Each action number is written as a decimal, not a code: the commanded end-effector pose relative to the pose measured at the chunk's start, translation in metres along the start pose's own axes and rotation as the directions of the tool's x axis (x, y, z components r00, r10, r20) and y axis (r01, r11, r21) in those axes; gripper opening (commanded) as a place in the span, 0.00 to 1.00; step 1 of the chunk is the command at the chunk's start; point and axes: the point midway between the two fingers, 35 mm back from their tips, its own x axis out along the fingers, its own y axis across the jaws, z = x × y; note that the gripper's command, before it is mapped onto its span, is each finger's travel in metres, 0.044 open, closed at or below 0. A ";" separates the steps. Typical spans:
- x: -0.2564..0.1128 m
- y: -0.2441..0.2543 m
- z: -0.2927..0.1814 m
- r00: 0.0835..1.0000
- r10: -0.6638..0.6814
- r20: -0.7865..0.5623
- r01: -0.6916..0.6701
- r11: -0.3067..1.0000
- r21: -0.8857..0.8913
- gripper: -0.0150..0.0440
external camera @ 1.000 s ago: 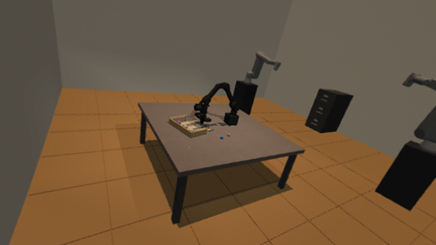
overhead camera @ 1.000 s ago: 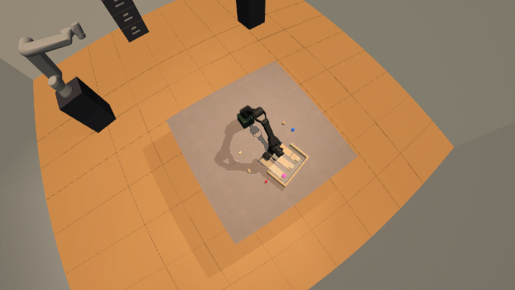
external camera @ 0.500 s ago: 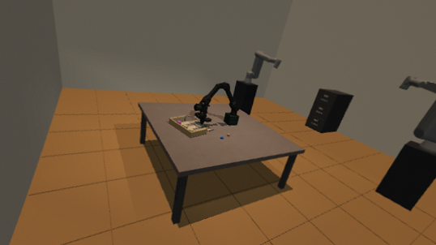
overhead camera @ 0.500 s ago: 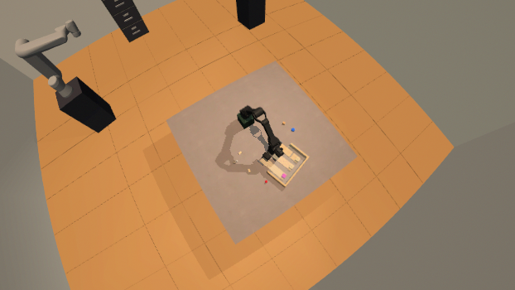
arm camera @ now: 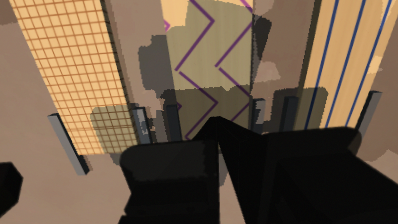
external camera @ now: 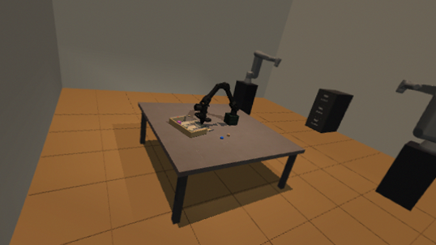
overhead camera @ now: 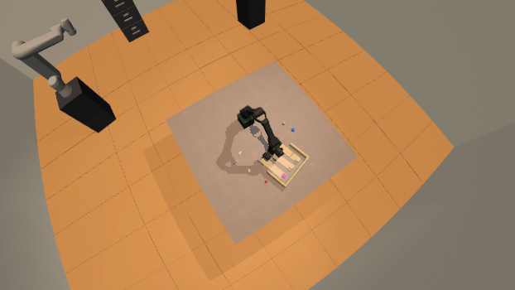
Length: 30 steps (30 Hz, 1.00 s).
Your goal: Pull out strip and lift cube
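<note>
My gripper (external camera: 202, 122) (arm camera: 215, 121) is shut and empty, with its tips low over the near end of the zigzag strip. In the wrist view the grid-marked strip (arm camera: 75, 65) lies left, the purple zigzag strip (arm camera: 220, 50) in the middle and the blue-lined strip (arm camera: 345, 60) right. All three run into the walled wooden tray (overhead camera: 297, 171) (external camera: 180, 130). A magenta cube (overhead camera: 283, 176) (external camera: 179, 121) sits toward the tray's far end; paler blocks (overhead camera: 296, 158) (overhead camera: 291, 166) sit on other strips. Labels are too small to read, and the strips' far parts are out of the wrist view.
Short dark rails (arm camera: 68, 145) (arm camera: 369, 117) flank the strips' near ends. A blue piece (overhead camera: 293, 129) (external camera: 221, 137), a red piece (overhead camera: 266, 181) and small tan pieces (overhead camera: 283, 123) (overhead camera: 239, 152) (overhead camera: 249, 170) lie on the table around the tray.
</note>
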 end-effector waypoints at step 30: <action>0.006 -0.001 0.005 1.000 0.004 0.000 -0.004 1.000 -0.003 0.25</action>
